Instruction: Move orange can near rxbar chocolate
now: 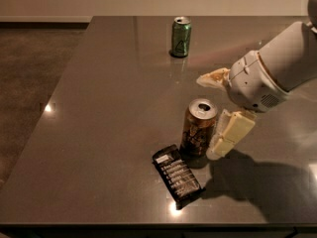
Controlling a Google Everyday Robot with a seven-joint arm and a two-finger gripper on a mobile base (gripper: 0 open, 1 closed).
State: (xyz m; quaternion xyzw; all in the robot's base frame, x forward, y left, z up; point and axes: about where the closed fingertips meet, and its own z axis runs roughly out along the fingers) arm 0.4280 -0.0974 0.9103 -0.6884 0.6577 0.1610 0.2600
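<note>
Round your upright orange can (198, 128) — green can (181, 36) far at 12 o'clock, bar (177, 176) close at 7, gripper (208, 117) at 3, fingers apart.

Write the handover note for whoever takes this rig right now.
Gripper: open, jaws spread beside the orange can, not clamping it.
Orange can: upright on the table, right next to the rxbar chocolate, which lies flat near the front edge.
Green can: far back, apart.
Done: can stands near the bar.
Left: pull the arm clear without knocking the can.
</note>
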